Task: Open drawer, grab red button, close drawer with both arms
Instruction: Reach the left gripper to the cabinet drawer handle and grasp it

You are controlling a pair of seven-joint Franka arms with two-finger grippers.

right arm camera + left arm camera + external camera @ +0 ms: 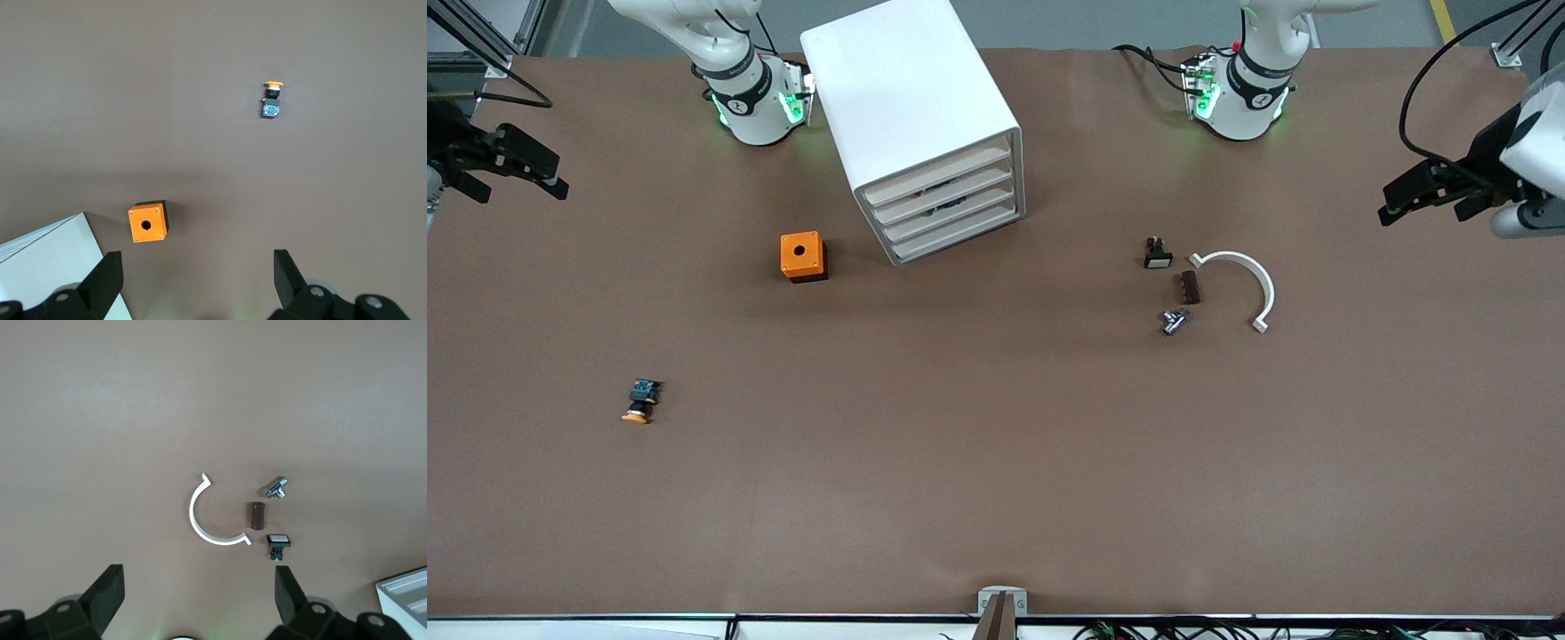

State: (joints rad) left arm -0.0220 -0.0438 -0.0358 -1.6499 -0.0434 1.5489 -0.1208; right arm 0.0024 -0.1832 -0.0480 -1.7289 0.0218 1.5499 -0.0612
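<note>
Both arms are up high at the table's ends. The left gripper (1392, 203) hangs over the table's edge at its own arm's end, fingers (107, 595) spread wide, holding nothing. Well away from it, toward the middle of the table, sit a white curved clip (1240, 283), a brown cylinder (1190, 287), a metal fitting (1172, 321) and a small white-faced switch (1157, 254).

The right gripper (547, 176) is the same deal at its end: pincer wide open, empty, touching nothing. The orange cube (803, 256) and the yellow-capped button (640, 401) lie well clear of it.

All four drawers (945, 209) of the white cabinet (911, 124) are pushed in. Something small and dark with red shows through one slot; can't tell if it's the red button.
</note>
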